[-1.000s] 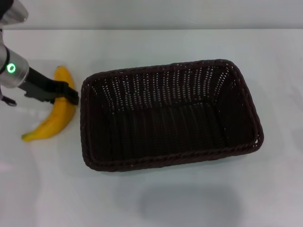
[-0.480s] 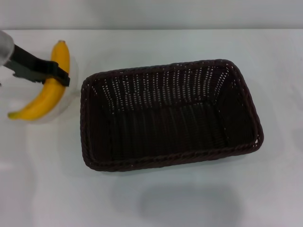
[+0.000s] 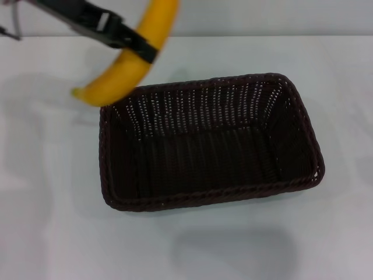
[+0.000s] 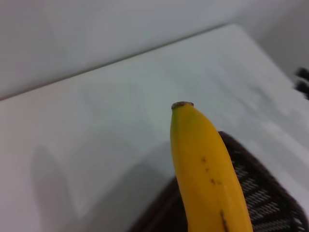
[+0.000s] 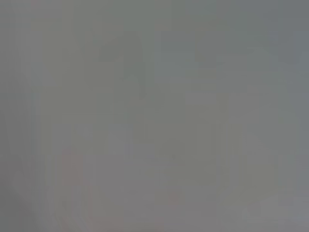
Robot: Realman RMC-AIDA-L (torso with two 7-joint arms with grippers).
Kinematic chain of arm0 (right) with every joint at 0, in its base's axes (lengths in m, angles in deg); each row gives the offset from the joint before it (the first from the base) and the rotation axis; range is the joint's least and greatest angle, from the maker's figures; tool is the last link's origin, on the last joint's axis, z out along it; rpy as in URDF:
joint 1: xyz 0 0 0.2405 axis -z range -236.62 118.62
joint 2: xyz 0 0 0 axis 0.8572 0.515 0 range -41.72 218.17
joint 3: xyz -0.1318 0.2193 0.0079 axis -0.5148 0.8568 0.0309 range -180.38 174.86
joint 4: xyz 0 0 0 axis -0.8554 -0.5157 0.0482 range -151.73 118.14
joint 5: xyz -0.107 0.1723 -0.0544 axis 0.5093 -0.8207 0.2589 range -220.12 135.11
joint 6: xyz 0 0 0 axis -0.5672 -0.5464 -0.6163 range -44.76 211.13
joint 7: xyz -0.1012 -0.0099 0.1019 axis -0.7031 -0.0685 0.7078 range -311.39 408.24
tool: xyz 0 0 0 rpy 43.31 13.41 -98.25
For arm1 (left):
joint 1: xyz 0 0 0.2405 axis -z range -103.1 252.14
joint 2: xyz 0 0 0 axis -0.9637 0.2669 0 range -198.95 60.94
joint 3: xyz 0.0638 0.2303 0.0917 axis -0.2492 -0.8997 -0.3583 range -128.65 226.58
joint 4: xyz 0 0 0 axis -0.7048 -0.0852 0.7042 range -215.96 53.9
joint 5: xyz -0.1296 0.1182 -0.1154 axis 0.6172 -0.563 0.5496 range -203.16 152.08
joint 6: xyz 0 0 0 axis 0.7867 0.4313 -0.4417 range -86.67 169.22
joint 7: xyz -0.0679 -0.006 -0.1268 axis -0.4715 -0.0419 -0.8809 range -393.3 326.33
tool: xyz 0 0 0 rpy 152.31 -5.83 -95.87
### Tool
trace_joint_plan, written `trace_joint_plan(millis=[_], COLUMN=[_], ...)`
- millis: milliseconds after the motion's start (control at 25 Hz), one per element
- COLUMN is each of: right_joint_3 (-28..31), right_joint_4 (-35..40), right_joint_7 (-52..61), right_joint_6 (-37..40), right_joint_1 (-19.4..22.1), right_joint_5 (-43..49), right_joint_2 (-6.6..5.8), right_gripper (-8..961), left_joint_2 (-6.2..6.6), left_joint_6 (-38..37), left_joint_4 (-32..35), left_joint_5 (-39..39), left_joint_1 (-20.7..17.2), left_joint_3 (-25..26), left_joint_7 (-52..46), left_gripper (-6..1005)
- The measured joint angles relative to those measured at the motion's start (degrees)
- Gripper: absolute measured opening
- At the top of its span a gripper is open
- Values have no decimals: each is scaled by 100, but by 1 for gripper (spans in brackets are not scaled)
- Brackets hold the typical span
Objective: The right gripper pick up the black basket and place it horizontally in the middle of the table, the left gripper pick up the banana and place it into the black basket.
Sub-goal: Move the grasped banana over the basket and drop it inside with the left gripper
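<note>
Banana hangs in the upper left of the head view, clear of the table, pinched across its middle by the left gripper, whose black fingers close on the fruit from both sides. The fruit slants from its upper end at the top edge of the frame, down and to the left to its lower tip, which sits above the far left corner of the black basket. In the left wrist view the banana rises from the bottom edge with its dark tip in the middle of the frame, small brown flecks on its skin, and the woven rim of the black basket behind it at the lower right. The basket lies lengthwise across the centre of the white table, open side up, with nothing inside it. The right wrist view shows only a featureless grey blur, and the right gripper shows only its black fingertips, at the right edge of the left wrist view.
</note>
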Motion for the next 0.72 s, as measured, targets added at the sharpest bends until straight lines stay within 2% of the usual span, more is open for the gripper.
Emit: trace_joint_plan(millis=[240,440,520,720], right_joint_3=[0,-1,0,20], right_joint_4=[0,0,0,16], right_joint_7=[0,5,6,9], right_joint_6=[-61,-63,-94,-121], right_joint_1=[-5,-1,32,85], right_joint_5=[4,24,26,25], right_joint_2=[4,10,10,9], right_gripper=[877,876,876,875], left_joint_2=[-473,-727,-782,-754], left_joint_6=[19,-133,-217,-452], left_joint_4=[-108,-209,-193,-174], left_joint_5=[-4,-152,-209,-233], left_joint_1=[429,603,600,474], left_joint_3=[-536,-832,-837,-811], left_joint_7=[123,47,40,118], left_gripper=[606,633,644,671])
